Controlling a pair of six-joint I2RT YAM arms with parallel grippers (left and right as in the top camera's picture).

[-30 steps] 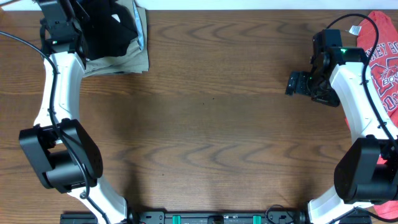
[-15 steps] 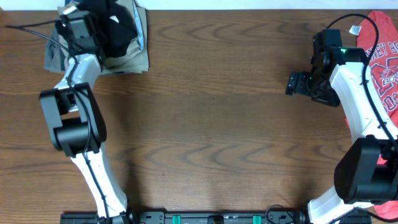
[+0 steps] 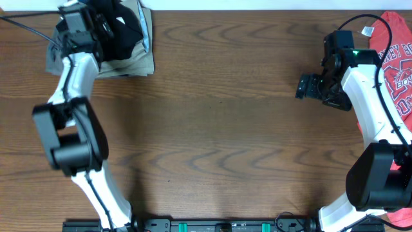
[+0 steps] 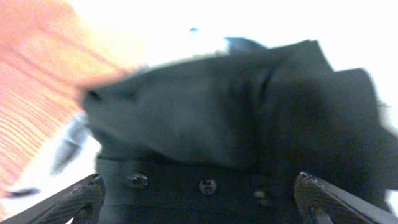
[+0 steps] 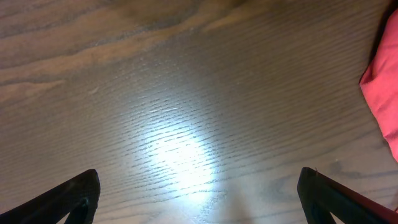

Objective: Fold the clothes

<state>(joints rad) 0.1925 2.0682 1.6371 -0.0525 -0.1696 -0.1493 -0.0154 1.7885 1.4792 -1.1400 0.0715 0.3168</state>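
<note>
Far left corner first, and that's where the action is: the left arm is stretched right out to the back of the surface (image 3: 219, 129), with the left claw (image 4: 198, 186) sitting at the black T-shirt (image 3: 122, 29). The wrist view shows both fingertips out at the bottom corners of the frame, so the jaws are wide apart and clamped on nothing, and dark fabric fills almost everything ahead of them. The shirt is bunched into a compact heap on top of the folded khaki trousers (image 3: 132, 61), hard against the back edge. It's too bundled up to give a clear long axis, with no hem or sleeve line to read from above. What counts for the next move is that the cloth lies straight ahead of the open left claw, just beside or touching it. I can't tell which through the blur. Any re-grip or tidy-up looks like the left arm's job, and the risk is snagging the trousers underneath. Across the middle there is nothing but bare wood grain. Over on the right, the right claw (image 3: 302, 86) hovers above empty boards with its jaws spread wide and holding nothing, pointing almost straight down. It is well apart from the black shirt, with the whole width of the surface between them. Behind that arm, at the far right edge, lies the red T-shirt (image 3: 398, 71), which isn't part of this job.
</note>
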